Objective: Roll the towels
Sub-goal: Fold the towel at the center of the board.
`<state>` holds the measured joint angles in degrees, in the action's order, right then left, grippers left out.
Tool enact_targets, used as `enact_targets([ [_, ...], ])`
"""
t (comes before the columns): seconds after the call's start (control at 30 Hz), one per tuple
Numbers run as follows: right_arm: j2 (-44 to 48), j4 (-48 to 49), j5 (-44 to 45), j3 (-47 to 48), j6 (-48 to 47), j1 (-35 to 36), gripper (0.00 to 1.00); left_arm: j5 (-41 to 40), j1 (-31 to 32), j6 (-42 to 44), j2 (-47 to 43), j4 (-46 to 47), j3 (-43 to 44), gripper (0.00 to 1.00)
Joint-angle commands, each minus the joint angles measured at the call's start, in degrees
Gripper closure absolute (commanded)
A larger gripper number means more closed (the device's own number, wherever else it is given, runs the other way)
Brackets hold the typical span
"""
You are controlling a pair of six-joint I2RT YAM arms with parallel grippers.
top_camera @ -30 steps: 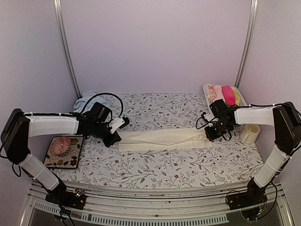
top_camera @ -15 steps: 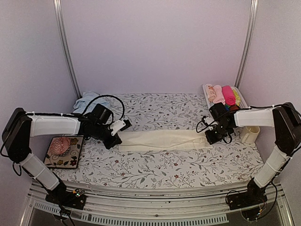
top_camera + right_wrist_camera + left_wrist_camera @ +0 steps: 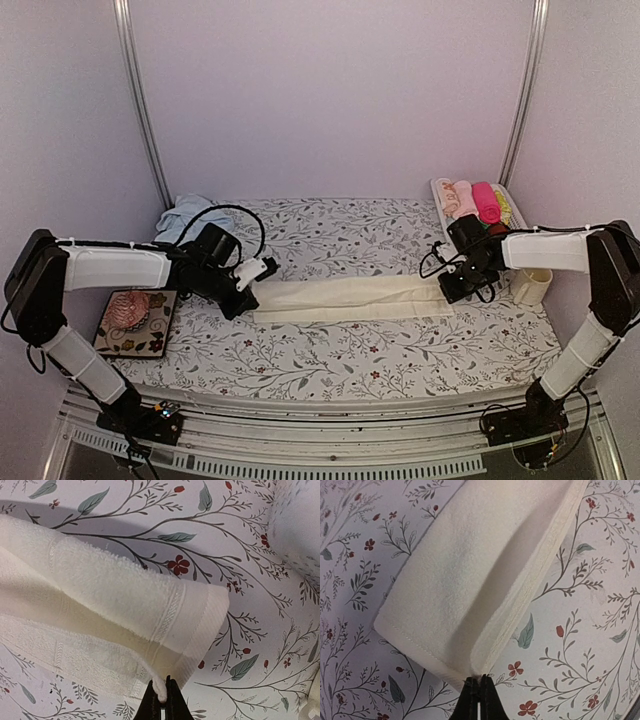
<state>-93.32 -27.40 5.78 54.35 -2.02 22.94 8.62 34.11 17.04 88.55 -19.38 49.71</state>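
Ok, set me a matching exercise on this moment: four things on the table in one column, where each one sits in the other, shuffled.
Things:
1. cream towel
2. light blue towel
3. pink knitted lump
4. cream cup

Places:
a. right side, standing upright
b. back left corner, bunched up
c. centre, stretched long from left to right
d. front left, on a floral mat

Pairs: 1-c, 2-b, 3-d, 4-a
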Motion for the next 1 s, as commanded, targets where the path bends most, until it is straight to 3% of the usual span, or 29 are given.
enact_targets([
  [0.0, 4.4, 1.1, -1.8, -1.0, -1.0, 0.3, 0.96, 0.8, 0.6, -0.5, -0.1, -1.4, -0.7, 1.00],
  [0.33, 2.6, 1.0, -1.9, -2.1, -1.2, 0.3, 0.95, 3.2, 0.7, -0.6, -0.2, -1.5, -1.2, 1.00],
  [0.77, 4.0, 1.6, -4.8, -3.2, -1.7, 1.2, 0.90, -4.2, 0.7, -1.2, 0.7, -1.1, -1.4, 0.95],
  [0.83, 4.2, 1.5, -4.8, -3.2, -1.8, 1.4, 0.87, -3.8, 0.7, -1.2, 0.8, -1.1, -1.3, 0.87],
  [0.97, 4.2, 1.3, -4.6, -3.2, -1.8, 1.4, 0.77, -2.8, 0.7, -1.3, 0.7, -1.8, -0.9, 0.61],
])
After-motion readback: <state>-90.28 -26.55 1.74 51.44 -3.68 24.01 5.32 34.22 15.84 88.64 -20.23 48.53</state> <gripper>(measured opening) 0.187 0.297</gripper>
